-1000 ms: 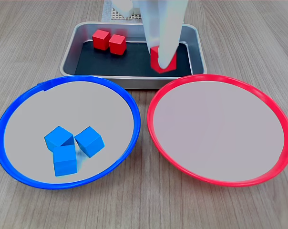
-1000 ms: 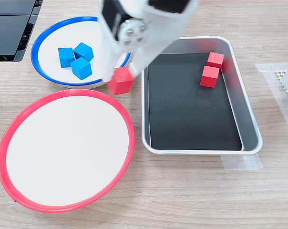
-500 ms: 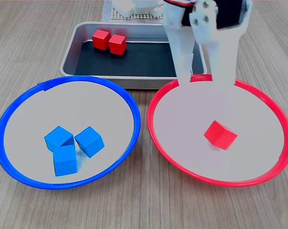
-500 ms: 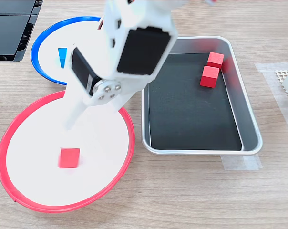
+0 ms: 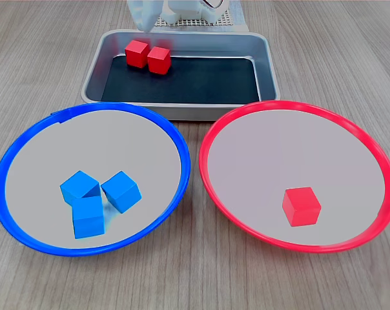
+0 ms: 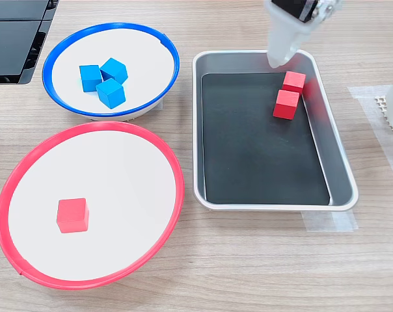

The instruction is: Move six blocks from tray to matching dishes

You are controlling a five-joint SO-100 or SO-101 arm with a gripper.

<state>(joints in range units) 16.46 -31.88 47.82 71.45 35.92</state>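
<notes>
Over the tray [image 6: 343, 174], back beside the two remaining red blocks [image 6: 289, 93] after dropping a third red block [image 6: 73, 215] in the red dish [image 6: 176, 174]; end effector [image 6: 280, 55] spread unclear, nothing held.

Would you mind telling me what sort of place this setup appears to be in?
Probably a lab or hobby bench for robot sorting practice: a wood-grain tabletop, a taped-down rectangular silver metal tray, and colour-matched small cubes in a blue-rimmed round dish and red-rimmed round dish.

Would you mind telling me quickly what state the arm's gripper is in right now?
Gripper: holding nothing, poised above the two red blocks in the tray; whether the jaws are open or shut cannot be told.
</notes>
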